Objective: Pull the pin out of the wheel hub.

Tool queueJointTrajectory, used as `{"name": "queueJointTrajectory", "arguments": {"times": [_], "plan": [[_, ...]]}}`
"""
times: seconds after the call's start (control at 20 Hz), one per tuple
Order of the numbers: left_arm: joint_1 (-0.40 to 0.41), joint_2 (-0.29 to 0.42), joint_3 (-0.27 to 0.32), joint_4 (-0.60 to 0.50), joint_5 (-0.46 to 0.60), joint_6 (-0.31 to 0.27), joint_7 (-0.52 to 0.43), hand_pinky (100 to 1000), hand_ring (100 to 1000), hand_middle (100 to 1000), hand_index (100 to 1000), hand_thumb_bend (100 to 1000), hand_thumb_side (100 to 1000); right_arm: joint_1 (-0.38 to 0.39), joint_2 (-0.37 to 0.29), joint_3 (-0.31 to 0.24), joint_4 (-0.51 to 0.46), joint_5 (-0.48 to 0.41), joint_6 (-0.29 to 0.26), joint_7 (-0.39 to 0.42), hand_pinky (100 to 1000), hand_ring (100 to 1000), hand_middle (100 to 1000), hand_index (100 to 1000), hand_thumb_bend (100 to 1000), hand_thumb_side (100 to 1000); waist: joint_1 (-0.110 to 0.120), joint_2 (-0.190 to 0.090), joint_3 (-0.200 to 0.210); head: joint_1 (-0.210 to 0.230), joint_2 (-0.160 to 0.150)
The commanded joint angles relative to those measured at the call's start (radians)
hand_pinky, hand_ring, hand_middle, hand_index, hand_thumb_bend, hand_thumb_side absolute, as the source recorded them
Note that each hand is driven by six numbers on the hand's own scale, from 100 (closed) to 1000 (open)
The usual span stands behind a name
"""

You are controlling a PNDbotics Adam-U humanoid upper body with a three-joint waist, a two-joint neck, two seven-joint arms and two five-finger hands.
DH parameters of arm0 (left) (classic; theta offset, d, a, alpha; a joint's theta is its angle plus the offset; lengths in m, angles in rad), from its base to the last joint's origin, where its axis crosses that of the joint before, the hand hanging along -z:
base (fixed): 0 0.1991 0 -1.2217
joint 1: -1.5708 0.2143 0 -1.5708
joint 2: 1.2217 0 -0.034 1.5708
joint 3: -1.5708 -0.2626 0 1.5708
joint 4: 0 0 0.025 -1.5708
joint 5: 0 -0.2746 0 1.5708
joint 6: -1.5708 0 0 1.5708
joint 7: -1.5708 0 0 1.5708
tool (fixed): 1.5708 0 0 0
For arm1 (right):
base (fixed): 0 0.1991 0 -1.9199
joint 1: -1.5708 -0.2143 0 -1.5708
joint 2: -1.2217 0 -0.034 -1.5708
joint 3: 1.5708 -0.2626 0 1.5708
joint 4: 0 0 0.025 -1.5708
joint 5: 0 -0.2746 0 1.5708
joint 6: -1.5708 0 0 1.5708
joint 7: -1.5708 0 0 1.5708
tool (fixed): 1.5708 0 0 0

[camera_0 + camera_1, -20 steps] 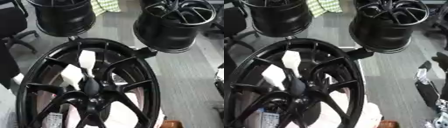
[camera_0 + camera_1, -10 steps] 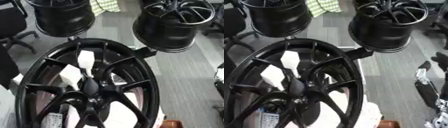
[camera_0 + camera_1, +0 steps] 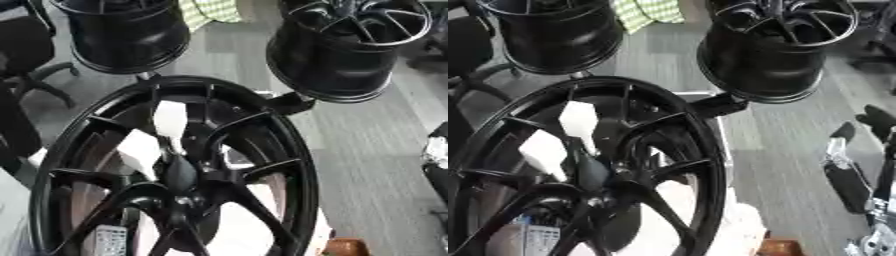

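Wheel hub — a big black spoked rim — fills the lower left, upright and tilted. At the right edge a dark hand shows; whether its fingers are spread or curled, I cannot tell.

Black multi-spoke wheel hub, glossy, tilted face-up, filling lower left; centre boss dark. Pin not made out.

I'm looking into a wheel workshop: black alloy rims stand on grey plank flooring, an office chair at the left edge, checked cloth beyond.
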Motion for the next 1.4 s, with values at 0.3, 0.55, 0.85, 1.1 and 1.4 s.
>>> {"name": "queueJointTrajectory", "arguments": {"times": [0.3,0.55,0.85,1.1,1.4], "plan": [[-0.044,0.067,-0.005,-0.203,0.091,-0.063,-0.011,805,798,779,838,100,251,-0.012,-0.025,0.004,-0.012,0.021,0.002,-0.01,860,791,650,788,100,304,0.008,0.005,-0.004,-0.004,-0.019],[-0.103,0.045,-0.054,-0.252,0.126,-0.057,-0.065,806,800,783,841,100,256,-0.022,-0.025,0.007,-0.012,0.018,-0.004,-0.005,860,792,650,788,100,303,0.004,0.011,-0.018,0.013,0.017],[-0.18,0.009,-0.126,-0.253,0.138,-0.075,-0.147,804,797,782,841,100,262,-0.027,-0.017,0.007,-0.012,0.01,-0.005,0.0,860,791,650,788,100,306,-0.001,0.013,-0.025,0.031,0.061],[-0.236,-0.02,-0.178,-0.253,0.165,-0.039,-0.183,802,794,781,840,100,261,-0.028,-0.014,0.008,-0.012,0.006,-0.003,0.003,860,791,650,789,100,308,-0.004,0.01,-0.024,0.03,0.057],[-0.32,-0.075,-0.258,-0.253,0.14,0.056,-0.224,803,796,783,842,100,269,-0.026,-0.013,0.01,-0.012,0.004,0.0,0.007,860,791,650,789,100,310,-0.005,0.006,-0.021,0.025,0.048]]}}
